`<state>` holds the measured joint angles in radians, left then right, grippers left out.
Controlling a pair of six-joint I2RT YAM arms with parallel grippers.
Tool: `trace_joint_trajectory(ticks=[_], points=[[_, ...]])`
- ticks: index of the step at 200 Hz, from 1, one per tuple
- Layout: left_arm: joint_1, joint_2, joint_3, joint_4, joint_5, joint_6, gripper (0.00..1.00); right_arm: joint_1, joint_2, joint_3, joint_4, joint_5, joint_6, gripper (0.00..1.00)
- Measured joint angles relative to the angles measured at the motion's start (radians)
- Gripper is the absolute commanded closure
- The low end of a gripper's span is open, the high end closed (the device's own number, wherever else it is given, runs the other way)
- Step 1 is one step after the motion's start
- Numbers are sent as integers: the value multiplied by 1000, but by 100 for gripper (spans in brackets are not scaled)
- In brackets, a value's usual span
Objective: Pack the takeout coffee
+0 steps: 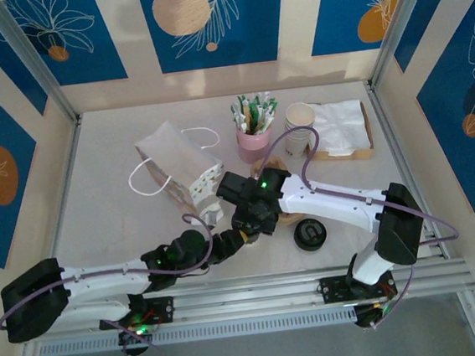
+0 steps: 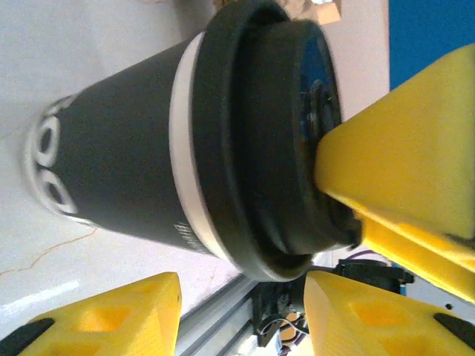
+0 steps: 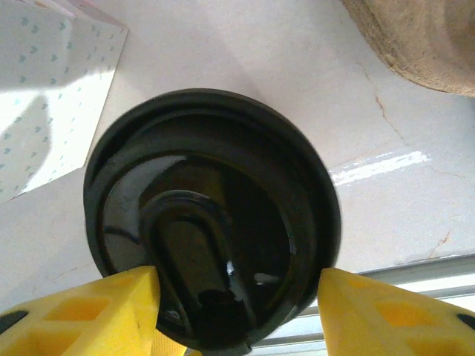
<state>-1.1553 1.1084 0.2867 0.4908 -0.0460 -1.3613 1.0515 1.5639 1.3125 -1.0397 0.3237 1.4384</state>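
**Coffee stands on the table, one pincer over its lid**

The white table carries a white paper bag and a brown pulp tray. Near both, the takeout coffee stands upright on the bare tabletop. The left pincer is partly open, its yellow fingers stopping just short of the cup's side. The right pincer hangs over the cup with a finger on either side of the black lid. Whether it clamps the lid I cannot tell.
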Motion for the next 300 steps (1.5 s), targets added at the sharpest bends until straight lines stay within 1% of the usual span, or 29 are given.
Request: trace_joint_trajectory(ticks=[48, 116, 149, 172, 212, 237, 269, 300], points=[[-7, 24, -27, 64, -8, -2, 53, 0, 7, 0, 3, -3, 3, 42], [-12, 13, -27, 42, -26, -1, 54, 3, 8, -8, 13, -2, 7, 44], [-18, 5, -29, 22, -38, -1, 54, 16, -7, -39, 41, 16, 22, 47], [-19, 5, -32, 20, -39, -1, 54, 23, -23, -63, 65, 27, 35, 47], [-19, -19, -42, -109, -53, 10, 53, 29, -31, -67, 75, 39, 41, 46], [-19, -118, -3, -257, -61, 48, 52, 29, -16, -40, 48, 43, 37, 46], [-19, -253, 50, -390, -80, 79, 51, 29, -4, -14, 19, 48, 28, 46], [-19, -311, 76, -503, -96, 105, 51, 29, -4, -4, -1, 55, 20, 42]])
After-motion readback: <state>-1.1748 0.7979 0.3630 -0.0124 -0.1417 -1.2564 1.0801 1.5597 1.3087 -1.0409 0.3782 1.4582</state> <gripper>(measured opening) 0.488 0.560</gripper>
